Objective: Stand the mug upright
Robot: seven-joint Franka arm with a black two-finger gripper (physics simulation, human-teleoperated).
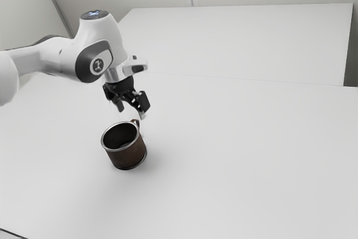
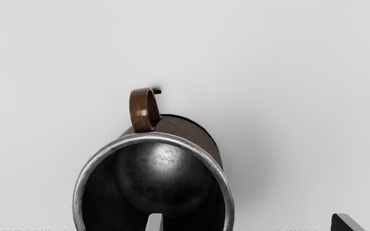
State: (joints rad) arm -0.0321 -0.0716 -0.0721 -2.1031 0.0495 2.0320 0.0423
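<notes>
Above and behind the mug, my gripper [image 1: 130,110] hangs in the air in the exterior view. The brown metal mug [image 1: 130,155] rests on the white table, its silver-rimmed mouth facing up; its handle points away from that camera. In the wrist view the fingers of my gripper [image 2: 247,221] stand wide apart, with nothing held. One fingertip overlaps the mouth of the mug [image 2: 191,130], the other lies outside its rim over the table. The inner bottom and the brown handle are visible.
The white table [image 1: 251,160] extends around the mug. Behind it another white tabletop lies at the back, and pale walls rise beyond. A dark edge crosses the exterior view's lower left corner.
</notes>
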